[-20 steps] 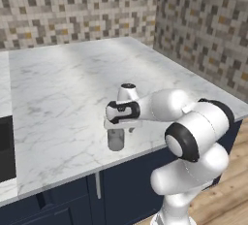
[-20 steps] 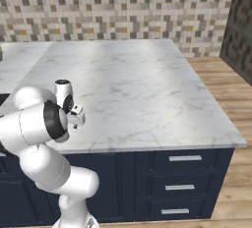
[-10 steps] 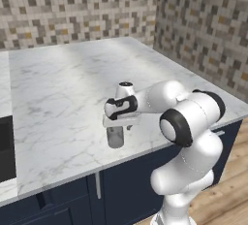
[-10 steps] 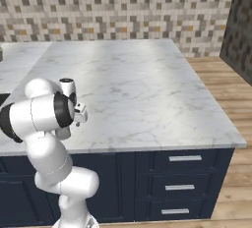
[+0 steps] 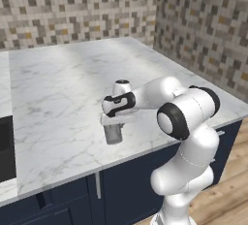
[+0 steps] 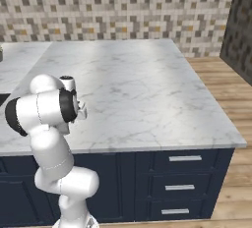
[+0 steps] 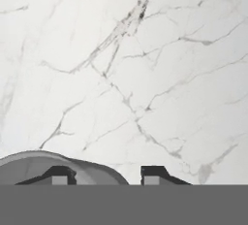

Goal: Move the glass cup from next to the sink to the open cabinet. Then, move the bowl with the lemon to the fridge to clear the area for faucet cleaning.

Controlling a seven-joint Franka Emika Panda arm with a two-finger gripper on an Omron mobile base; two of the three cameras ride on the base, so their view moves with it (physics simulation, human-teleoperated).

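The glass cup (image 5: 113,134) stays in the gripper (image 5: 114,123), jaws closed on its rim, low over the marble counter (image 5: 58,88). Since a second ago the arm has folded closer to its base. Judgement: carry to the open cabinet is under way.

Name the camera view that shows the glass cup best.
The left base view: the glass cup hangs whole over the marble counter, in the gripper. The hand view catches its curved rim; in the right base view the arm blocks it.
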